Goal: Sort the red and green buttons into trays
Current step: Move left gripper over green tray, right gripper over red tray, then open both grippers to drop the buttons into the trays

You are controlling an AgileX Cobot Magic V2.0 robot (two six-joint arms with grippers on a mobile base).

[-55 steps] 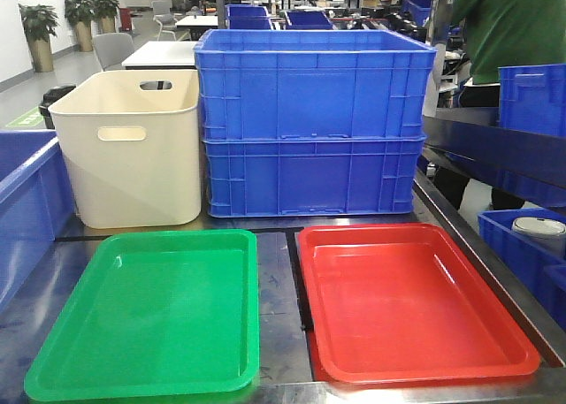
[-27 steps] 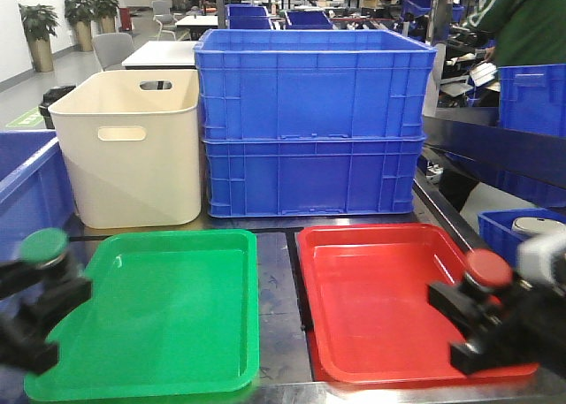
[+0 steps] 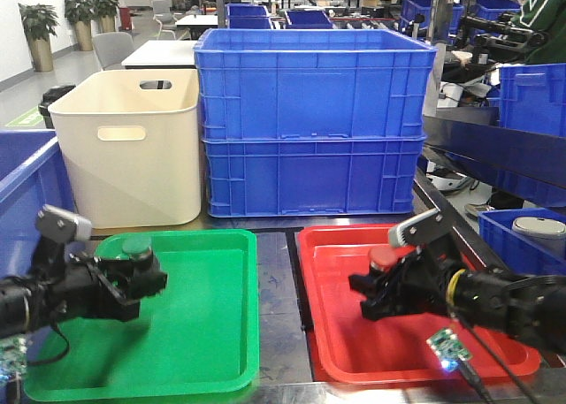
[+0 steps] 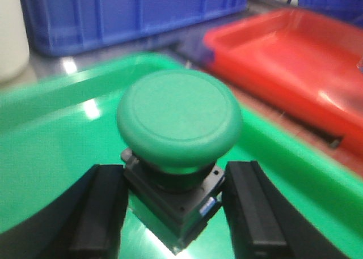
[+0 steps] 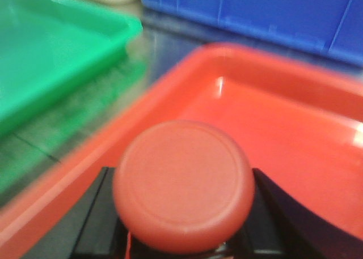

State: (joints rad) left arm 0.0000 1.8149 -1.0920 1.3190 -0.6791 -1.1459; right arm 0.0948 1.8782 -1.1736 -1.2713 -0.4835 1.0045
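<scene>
**A:** What is changing against the frame from half a second back?

**B:** Both arms are reaching further in. The left gripper (image 3: 133, 278) was outside the 9 o'clock rim of the green tray (image 3: 195, 384) and is now hanging over the tray floor. The right gripper (image 3: 378, 291) was at the 3 o'clock edge of the red tray (image 3: 371, 369) and is now sitting over its 10 o'clock part.

**A:** Counts?

**B:** I am counting two buttons and two trays. There are also two stacked blue crates (image 3: 314, 112) at 12 o'clock and one cream tub (image 3: 133, 165) at 10 o'clock.

**A:** Jaws?

**B:** The left jaws are standing narrowly apart. Their fingers (image 4: 102, 213) are pressing both sides of the dark body of the green button (image 4: 178, 120), cap up, above the green tray. The right jaws are clamping the red button (image 5: 182, 182) likewise. Its cap is hiding the contact, so I am reading that grip from the front view. The red button is hovering over the red tray.
</scene>
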